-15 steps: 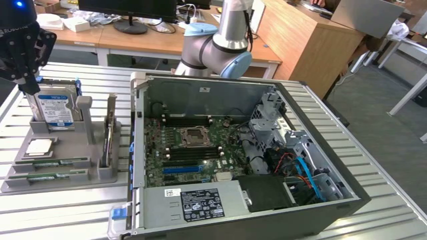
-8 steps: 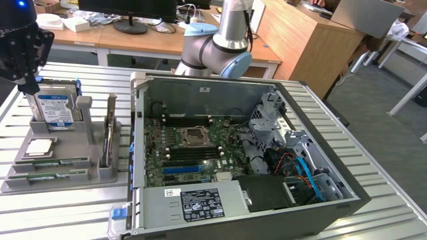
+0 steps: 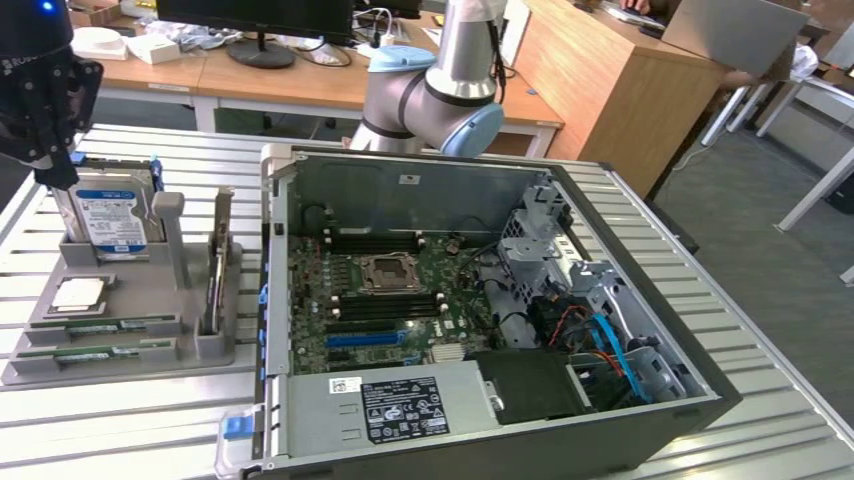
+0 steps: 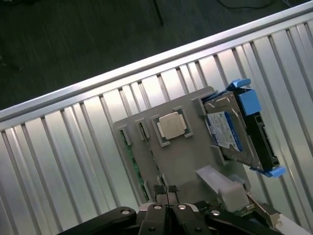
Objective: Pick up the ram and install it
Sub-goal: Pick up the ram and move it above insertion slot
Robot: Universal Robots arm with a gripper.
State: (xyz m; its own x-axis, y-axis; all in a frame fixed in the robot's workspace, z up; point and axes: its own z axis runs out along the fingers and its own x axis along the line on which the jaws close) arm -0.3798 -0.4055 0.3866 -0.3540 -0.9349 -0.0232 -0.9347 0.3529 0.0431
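So the black pincer point(image 4: 166, 192) has its two tips pinched tight together with nothing between them, hovering over the grey plastic parts tray point(image 3: 134, 290) on the slatted aluminium desk point(image 3: 134, 430). The ram point(image 3: 104, 325), long thin green circuit-board sticks, two of them, stands on edge in the tray's slots, not picked up. The same tray carries a square silver processor chip point(image 3: 80, 292) and a blue-labelled hard drive point(image 3: 110, 215) standing on edge, near the pincer. The open computer case point(image 3: 400, 190) with its green motherboard sits just beside the tray, towards the exterior view's right.
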